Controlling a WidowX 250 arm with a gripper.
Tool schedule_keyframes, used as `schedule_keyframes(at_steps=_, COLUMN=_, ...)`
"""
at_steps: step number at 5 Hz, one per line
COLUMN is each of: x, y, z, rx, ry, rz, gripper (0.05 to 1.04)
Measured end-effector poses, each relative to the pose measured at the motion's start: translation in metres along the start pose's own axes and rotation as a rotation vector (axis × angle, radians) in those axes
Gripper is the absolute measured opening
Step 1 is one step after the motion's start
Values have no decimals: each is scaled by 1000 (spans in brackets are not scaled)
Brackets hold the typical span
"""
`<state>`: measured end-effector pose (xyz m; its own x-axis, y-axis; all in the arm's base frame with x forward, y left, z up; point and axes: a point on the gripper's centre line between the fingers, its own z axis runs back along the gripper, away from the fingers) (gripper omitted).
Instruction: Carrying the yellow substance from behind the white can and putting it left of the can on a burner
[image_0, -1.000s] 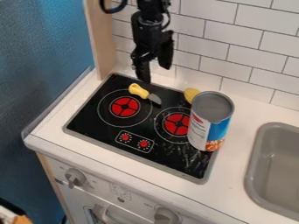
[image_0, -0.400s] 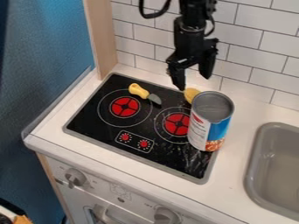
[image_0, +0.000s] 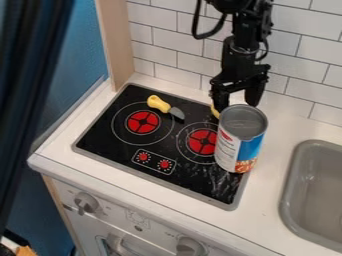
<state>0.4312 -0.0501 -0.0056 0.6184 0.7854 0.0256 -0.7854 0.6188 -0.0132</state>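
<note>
Pincer (image_0: 236, 103) up at the far side of the stove, and its two fingers stood apart, pointing down, one to the left and one to the right, with no object to be seen gripped between them! Right below it came the can (image_0: 241, 140), upright on the right part of the black stovetop (image_0: 107, 131), grey on top, white and blue round the side. And the yellow piece (image_0: 214, 111), the one that mattered? Just a sliver of it showed, by the stovetop's far edge, left of the can's top and right by the left finger; whether finger and piece touched, nobody could tell from this angle. Over to the left, the toy knife (image_0: 159, 104) lay with its yellow handle to the far left and its grey blade toward the near right, just beyond the left burner (image_0: 143, 122). The right burner (image_0: 202, 141) sat immediately left of the can, its red centre in plain sight. Round all that ran the white counter (image_0: 137, 186), with the grey sink (image_0: 288, 200) set into it on the right, and white tiles (image_0: 175, 48) lined the wall behind.
</note>
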Motion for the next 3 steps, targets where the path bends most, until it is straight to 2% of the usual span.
schedule_keyframes(at_steps=2, x=1, y=-1, z=-28, rx=63, ry=14, rz=-5, gripper=999)
schedule_keyframes(at_steps=3, x=-1, y=-4, z=-29, rx=70, ry=13, rz=-19, gripper=949)
